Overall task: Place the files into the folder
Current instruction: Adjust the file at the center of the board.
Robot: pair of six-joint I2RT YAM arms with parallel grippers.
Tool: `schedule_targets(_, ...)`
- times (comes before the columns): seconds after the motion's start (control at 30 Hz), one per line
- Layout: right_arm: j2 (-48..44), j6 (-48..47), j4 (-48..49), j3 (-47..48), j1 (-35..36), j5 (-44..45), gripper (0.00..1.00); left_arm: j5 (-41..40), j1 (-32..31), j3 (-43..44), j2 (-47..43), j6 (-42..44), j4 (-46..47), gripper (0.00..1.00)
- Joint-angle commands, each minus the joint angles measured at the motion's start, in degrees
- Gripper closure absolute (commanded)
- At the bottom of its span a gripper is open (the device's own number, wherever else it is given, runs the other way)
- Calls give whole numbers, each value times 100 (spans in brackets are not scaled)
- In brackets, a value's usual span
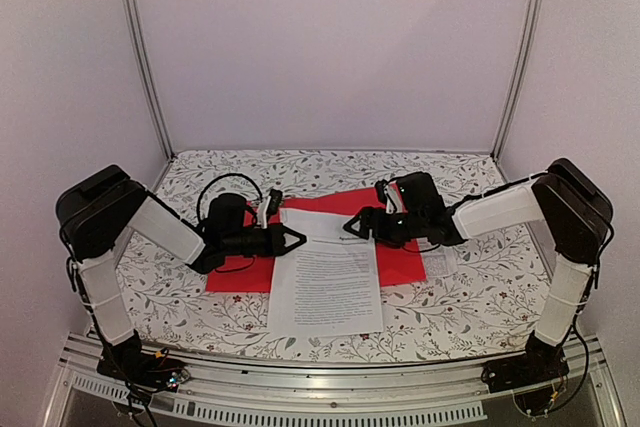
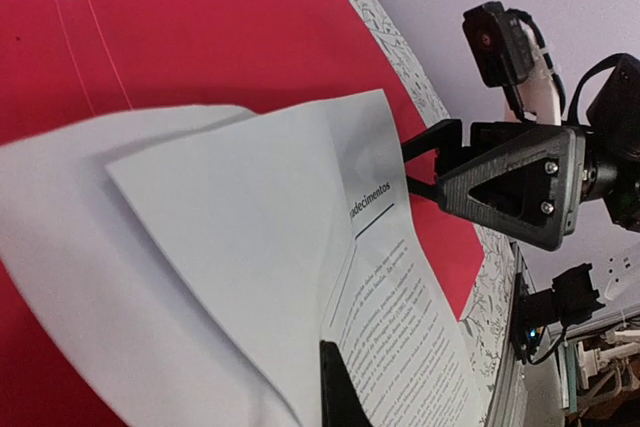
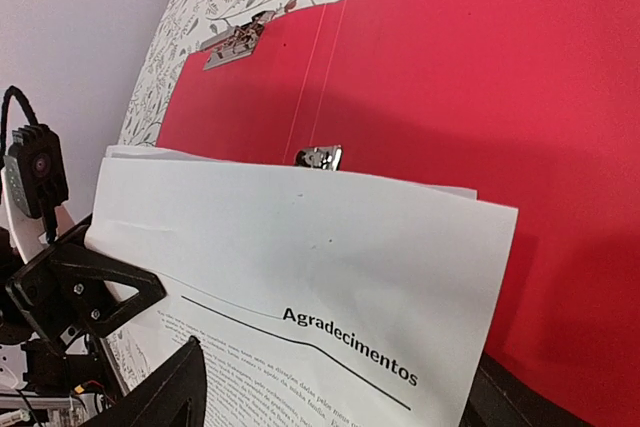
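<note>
Light, floppy files (image 1: 325,287) lie at centre frame; left gripper (image 1: 298,239) seemingly clamps their upper-left edge, right gripper (image 1: 350,225) stands open; pinch edges, expect sagging.

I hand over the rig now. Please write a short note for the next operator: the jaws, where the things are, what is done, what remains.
Left gripper: jaws shut on the far left corner of the files, holding that edge raised.
Right gripper: jaws open at the files' far right edge, gripping nothing.
The folder lies open and flat on the table. The files lie across its middle, with their near part past its edge.
Done: folder open, files partly on it.
Left: bring the files fully onto the folder, then probably close it.
</note>
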Motion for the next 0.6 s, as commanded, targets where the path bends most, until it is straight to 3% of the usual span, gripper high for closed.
schedule_targets(0.0, -447, -361, -398, -64, 7, 97, 17, -104, 62, -120, -260, -97, 184, 100)
schedule_targets(0.57, -368, -722, -657, -209, 21, -392, 13, 297, 346, -105, -168, -751, 864, 91)
